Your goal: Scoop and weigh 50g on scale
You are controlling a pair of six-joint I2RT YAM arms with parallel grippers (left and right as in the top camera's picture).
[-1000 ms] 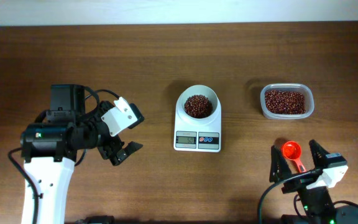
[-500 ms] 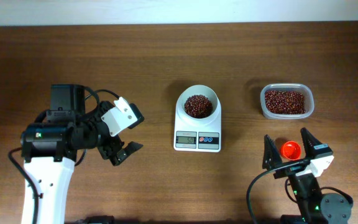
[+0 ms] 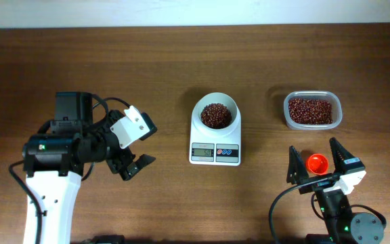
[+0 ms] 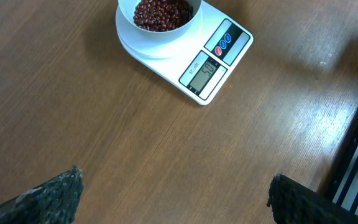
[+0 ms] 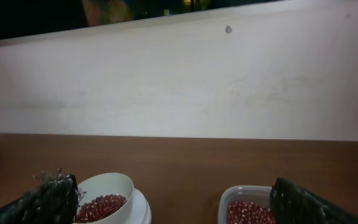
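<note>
- Left tool (image 3: 137, 146), nine o'clock of the scale (image 3: 214, 148), gapes wide, holding nothing.
- Right tool (image 3: 314, 158), four o'clock, spread wide; red scoop (image 3: 316, 163) on the table far below its fingers, ungripped.
- Beans (image 3: 215, 115) heaped in the scale's bowl (image 3: 214, 96).

Count on the desk (image 3: 181, 61): one digital scale (image 3: 214, 144), one white bowl (image 3: 215, 97), one clear plastic tub (image 3: 312, 94), one red scoop (image 3: 316, 163), two separate heaps of red-brown beans (image 3: 214, 115).
</note>
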